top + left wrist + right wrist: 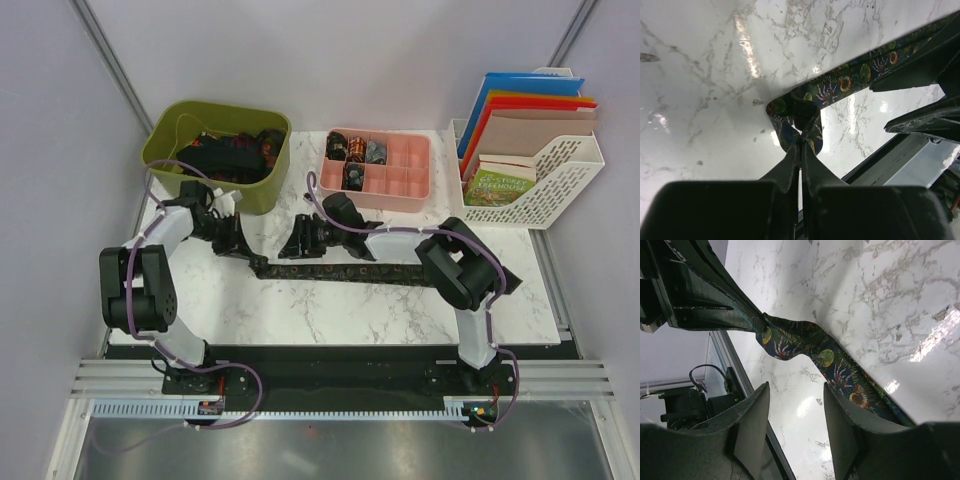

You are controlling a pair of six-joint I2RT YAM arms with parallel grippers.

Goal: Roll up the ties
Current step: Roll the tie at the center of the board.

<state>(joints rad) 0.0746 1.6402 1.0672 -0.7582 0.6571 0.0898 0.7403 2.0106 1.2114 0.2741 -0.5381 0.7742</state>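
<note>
Fabric of one tie [350, 272] runs in a long dark strip across the middle of the top view, flat on the marble table [330, 320]. Its left end is doubled back on itself, and in the left wrist view that fold sits at frame centre, probably as the core for the roll to start from.

The left gripper [801, 144] has that folded tip pinched, its fingers [812, 167] pressed together with only cloth between them. Holding the end tight likely keeps the first turn from springing open. The arm reaches in low from the left of the top view, its wrist angled down toward the table.

The right gripper [795, 388] hovers just beside the fold with its fingers [752, 425] half open and gripping nothing. The strip passes under and past them toward the lower right of its view. It seems placed to steady or feed the free length. Its arm bends in from the right, elbow high.

Rolled ties [355, 152] sit in the pink tray [405, 170] at upper centre, and more cloth fills the green bin [255, 195] at upper left.
</note>
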